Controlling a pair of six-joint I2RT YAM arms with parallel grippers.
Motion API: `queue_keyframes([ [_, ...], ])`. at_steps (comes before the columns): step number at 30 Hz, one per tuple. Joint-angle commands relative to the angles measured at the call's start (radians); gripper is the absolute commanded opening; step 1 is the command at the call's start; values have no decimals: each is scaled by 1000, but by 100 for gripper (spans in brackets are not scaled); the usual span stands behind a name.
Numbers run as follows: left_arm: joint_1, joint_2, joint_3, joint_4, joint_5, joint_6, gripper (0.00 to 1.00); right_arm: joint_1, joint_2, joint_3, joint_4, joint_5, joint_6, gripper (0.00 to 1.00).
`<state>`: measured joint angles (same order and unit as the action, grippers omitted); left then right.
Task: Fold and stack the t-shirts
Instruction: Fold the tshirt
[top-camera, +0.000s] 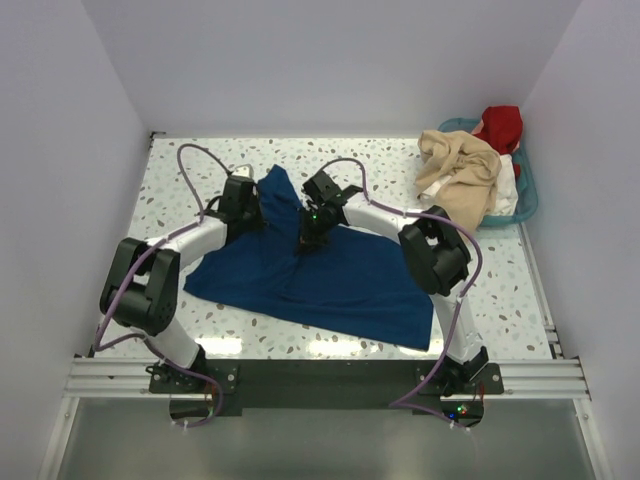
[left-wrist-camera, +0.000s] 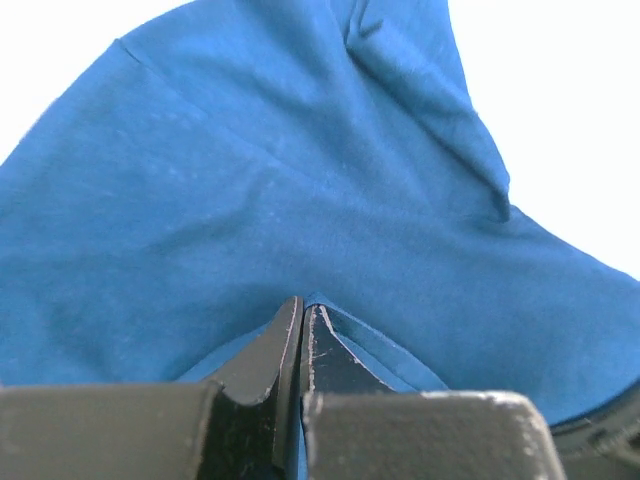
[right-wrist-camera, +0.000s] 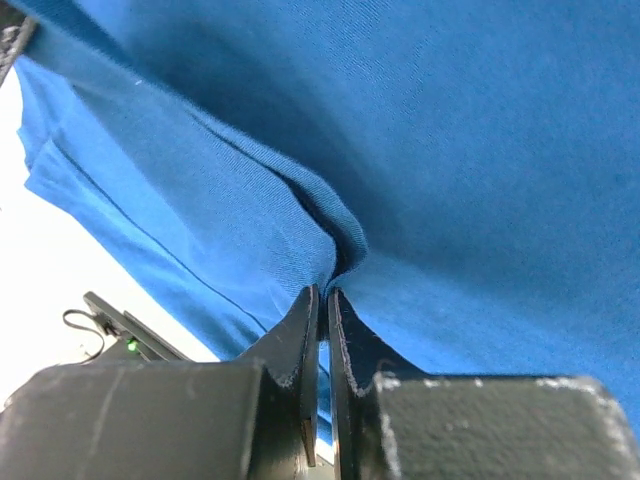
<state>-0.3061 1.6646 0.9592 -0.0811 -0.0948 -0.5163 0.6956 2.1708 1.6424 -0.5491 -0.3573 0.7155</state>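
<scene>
Top external alone: tan t-shirt on basket; wrist views, just navy t-shirt

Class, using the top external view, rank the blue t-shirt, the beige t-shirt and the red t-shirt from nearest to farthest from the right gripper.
1. The blue t-shirt: spread mid-table and pinched in the right gripper.
2. The beige t-shirt: heaped towards the far right of the table.
3. The red t-shirt: behind the beige one, in the far right corner.
</scene>
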Motion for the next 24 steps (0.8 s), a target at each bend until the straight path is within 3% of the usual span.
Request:
queue_keyframes([
  [1,-1,-83,-17,66,-65,-22,0,7,-48,60,2,20,-45,0],
  [24,-1,-129,-10,60,-158,-37,0,7,7,247,-117,101,-162,0],
])
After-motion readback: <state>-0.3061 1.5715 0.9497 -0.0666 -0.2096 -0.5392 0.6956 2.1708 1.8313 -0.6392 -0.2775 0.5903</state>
